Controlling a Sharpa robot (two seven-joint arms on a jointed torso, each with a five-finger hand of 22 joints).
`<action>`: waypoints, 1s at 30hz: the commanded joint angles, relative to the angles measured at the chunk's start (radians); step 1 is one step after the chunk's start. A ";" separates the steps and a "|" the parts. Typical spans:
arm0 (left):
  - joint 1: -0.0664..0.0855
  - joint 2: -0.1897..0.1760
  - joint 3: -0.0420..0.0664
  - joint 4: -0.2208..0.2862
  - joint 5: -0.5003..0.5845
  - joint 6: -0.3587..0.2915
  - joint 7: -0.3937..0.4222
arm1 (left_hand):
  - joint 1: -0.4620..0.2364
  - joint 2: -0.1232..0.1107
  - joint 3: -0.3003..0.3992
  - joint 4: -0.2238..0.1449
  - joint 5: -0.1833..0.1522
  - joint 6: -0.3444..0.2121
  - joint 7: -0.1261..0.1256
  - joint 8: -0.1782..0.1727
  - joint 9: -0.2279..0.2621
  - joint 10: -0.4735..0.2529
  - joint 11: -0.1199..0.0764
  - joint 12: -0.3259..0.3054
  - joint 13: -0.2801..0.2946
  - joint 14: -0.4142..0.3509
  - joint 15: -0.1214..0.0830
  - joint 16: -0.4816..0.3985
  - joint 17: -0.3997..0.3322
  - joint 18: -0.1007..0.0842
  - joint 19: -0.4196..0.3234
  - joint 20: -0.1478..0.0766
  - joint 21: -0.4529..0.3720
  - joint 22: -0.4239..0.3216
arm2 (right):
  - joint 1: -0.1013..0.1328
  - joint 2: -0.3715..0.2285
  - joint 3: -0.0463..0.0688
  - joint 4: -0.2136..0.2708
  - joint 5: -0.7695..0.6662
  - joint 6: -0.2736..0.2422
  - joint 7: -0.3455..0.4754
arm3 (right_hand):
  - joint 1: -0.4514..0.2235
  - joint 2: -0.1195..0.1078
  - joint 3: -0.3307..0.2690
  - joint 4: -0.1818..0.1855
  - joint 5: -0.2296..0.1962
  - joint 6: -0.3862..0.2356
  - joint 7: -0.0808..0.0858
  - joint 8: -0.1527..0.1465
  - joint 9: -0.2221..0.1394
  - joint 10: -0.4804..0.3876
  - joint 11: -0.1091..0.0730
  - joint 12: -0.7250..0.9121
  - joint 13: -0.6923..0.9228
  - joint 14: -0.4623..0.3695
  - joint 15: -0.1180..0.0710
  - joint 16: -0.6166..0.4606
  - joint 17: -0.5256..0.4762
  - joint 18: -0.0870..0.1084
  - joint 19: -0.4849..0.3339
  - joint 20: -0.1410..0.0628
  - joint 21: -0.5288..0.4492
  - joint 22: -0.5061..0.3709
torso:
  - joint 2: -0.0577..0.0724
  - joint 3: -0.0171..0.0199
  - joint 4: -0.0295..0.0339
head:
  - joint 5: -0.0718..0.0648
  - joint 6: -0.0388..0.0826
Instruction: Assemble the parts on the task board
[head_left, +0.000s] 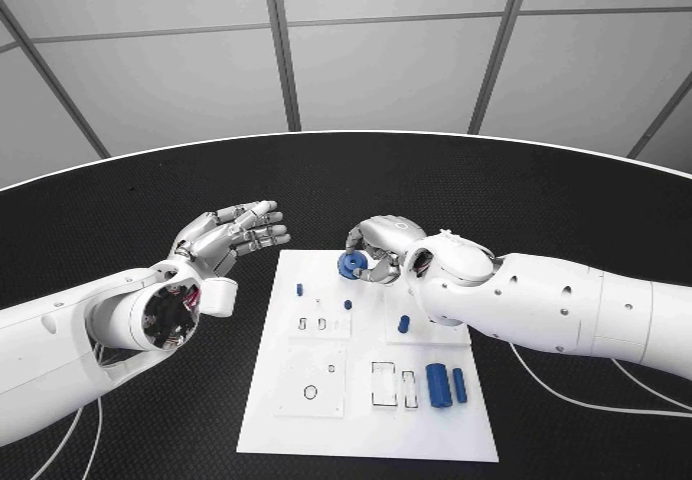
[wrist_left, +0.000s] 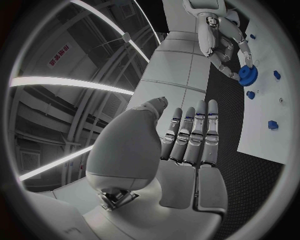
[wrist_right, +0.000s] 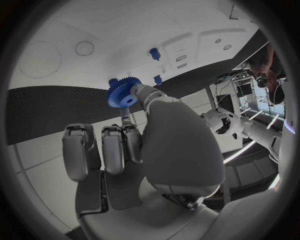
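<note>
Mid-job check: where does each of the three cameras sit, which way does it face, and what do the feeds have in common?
Head view: on the robot's head, looking down at the task board; both arms show.
Left wrist view: behind the left hand, facing across to the right hand.
Right wrist view: behind the right hand, facing the board.
Shared: the blue gear the right hand holds.

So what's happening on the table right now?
Right hand holds blue gear over task board. Left hand open, beside board. Nothing blocking.
</note>
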 joint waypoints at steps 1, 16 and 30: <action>0.000 0.001 0.000 0.001 0.000 0.000 0.000 | -0.004 -0.009 0.007 -0.002 -0.005 0.005 0.047 -0.006 -0.001 0.003 0.003 -0.003 -0.001 -0.008 -0.001 -0.007 0.001 0.018 -0.002 -0.002 0.007 0.001 | 0.000 0.036 0.000 -0.025 -0.001 0.009 0.000 | -0.002 0.005 0.023 0.018 -0.003 0.063 -0.033 0.050 0.031 0.055 -0.007 0.002 0.211 0.100 -0.006 0.004 0.238 -0.015 0.104 -0.007 0.006 0.263 | 0.003 -0.0019 0.0023 | -0.001 -0.001; 0.000 0.002 0.000 0.004 0.000 0.003 -0.001 | -0.004 -0.009 0.007 -0.002 -0.005 0.005 0.047 -0.006 -0.001 0.004 0.003 -0.004 -0.001 -0.008 -0.001 -0.007 0.001 0.018 -0.003 -0.002 0.007 0.001 | -0.001 0.108 -0.001 -0.090 -0.003 0.044 0.005 | -0.013 0.002 0.027 0.016 -0.011 0.059 -0.032 0.048 0.031 0.055 -0.007 0.001 0.210 0.100 -0.005 0.004 0.238 -0.015 0.104 -0.007 0.006 0.263 | 0.002 0.0016 -0.0002 | 0.009 -0.010; 0.000 0.001 0.000 0.004 0.000 0.005 -0.002 | -0.005 -0.010 0.007 -0.002 -0.006 0.005 0.047 -0.006 -0.001 0.004 0.003 -0.004 -0.001 -0.008 -0.001 -0.007 0.002 0.018 -0.003 -0.002 0.008 0.001 | -0.001 0.125 -0.003 -0.123 -0.003 0.079 0.005 | -0.015 0.001 0.028 0.015 -0.012 0.057 -0.032 0.048 0.031 0.054 -0.007 0.001 0.209 0.100 -0.005 0.004 0.237 -0.015 0.104 -0.007 0.006 0.263 | 0.002 0.0016 -0.0007 | 0.006 -0.014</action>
